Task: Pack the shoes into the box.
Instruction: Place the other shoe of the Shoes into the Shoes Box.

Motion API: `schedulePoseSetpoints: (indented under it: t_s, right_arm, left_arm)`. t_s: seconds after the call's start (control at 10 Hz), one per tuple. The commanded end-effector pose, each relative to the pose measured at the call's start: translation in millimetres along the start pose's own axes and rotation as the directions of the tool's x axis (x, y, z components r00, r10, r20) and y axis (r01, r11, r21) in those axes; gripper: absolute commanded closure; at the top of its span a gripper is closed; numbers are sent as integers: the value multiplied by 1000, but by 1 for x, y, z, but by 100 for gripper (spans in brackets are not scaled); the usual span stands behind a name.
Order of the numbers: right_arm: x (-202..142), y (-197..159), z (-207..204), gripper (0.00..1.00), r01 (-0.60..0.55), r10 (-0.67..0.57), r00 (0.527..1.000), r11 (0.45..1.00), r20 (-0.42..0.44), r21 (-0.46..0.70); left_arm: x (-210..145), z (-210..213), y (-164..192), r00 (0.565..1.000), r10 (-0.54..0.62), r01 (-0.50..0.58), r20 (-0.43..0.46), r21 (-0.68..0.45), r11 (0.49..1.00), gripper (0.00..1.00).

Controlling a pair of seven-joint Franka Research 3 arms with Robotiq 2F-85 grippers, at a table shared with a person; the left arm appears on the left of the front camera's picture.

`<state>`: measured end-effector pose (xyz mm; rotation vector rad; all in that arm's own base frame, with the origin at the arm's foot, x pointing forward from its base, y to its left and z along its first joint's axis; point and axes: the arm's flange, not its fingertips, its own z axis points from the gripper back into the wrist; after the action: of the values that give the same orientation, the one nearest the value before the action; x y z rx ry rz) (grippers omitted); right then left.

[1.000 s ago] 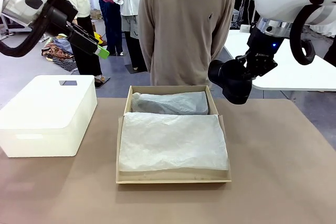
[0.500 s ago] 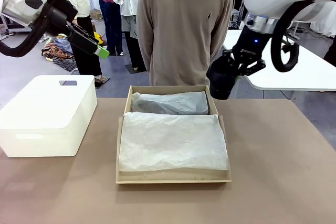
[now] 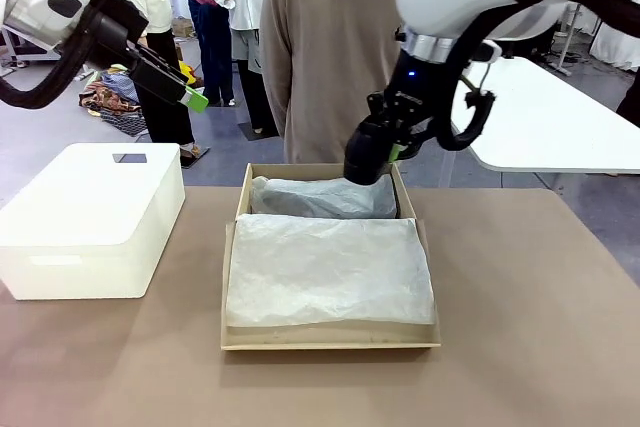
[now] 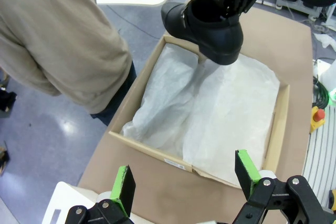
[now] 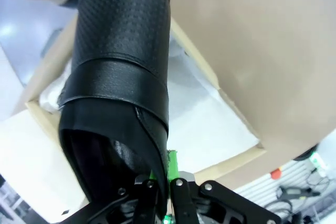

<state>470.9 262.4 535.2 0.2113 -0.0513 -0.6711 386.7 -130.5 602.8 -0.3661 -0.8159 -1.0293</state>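
Note:
One glossy black shoe (image 3: 362, 162) hangs over the far right corner of the brown cardboard box (image 3: 330, 339), with my right gripper (image 3: 392, 145) shut on its rim. In the right wrist view the shoe (image 5: 121, 77) points away from the fingers (image 5: 176, 184), with the box (image 5: 239, 158) below. White tissue paper (image 3: 325, 267) lines the box and bulges along its far side. My left gripper (image 3: 192, 99) is raised at the upper left, open and holding nothing. Its wrist view looks down past its green pads (image 4: 123, 187) at the box (image 4: 152, 153) and the held shoe (image 4: 210, 27).
A large white plastic bin (image 3: 90, 217) stands on the table left of the box. A person (image 3: 350, 57) in a beige sweater stands at the far edge, right behind the box. Bare brown tabletop (image 3: 540, 327) lies to the right and in front.
My right arm has carried the shoe leftward, from beyond the box's right side to over its far right corner. The left arm has not moved.

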Motion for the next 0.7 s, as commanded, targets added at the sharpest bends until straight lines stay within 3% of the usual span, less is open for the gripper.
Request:
schedulePoseSetpoints:
  t_s: [0.0, 0.2, 0.3, 0.6]
  right_arm:
    - [-7, 31, 0, 100, 58, -56, 996, 998, 76, -24]
    - [-13, 41, -5, 100, 58, -56, 996, 998, 71, -32]
    - [-10, 23, -9, 100, 34, -33, 999, 999, 33, -20]
    - [-10, 23, -9, 100, 34, -33, 999, 999, 33, -20]
  left_arm:
    - [-4, -1, 1, 1000, -15, 15, 19, -14, 1000, 0]
    - [-4, -1, 1, 1000, -15, 15, 19, -14, 1000, 0]
    - [-4, -1, 1, 1000, -15, 15, 19, -14, 1000, 0]
    - [-4, -1, 1, 1000, -15, 15, 19, -14, 1000, 0]
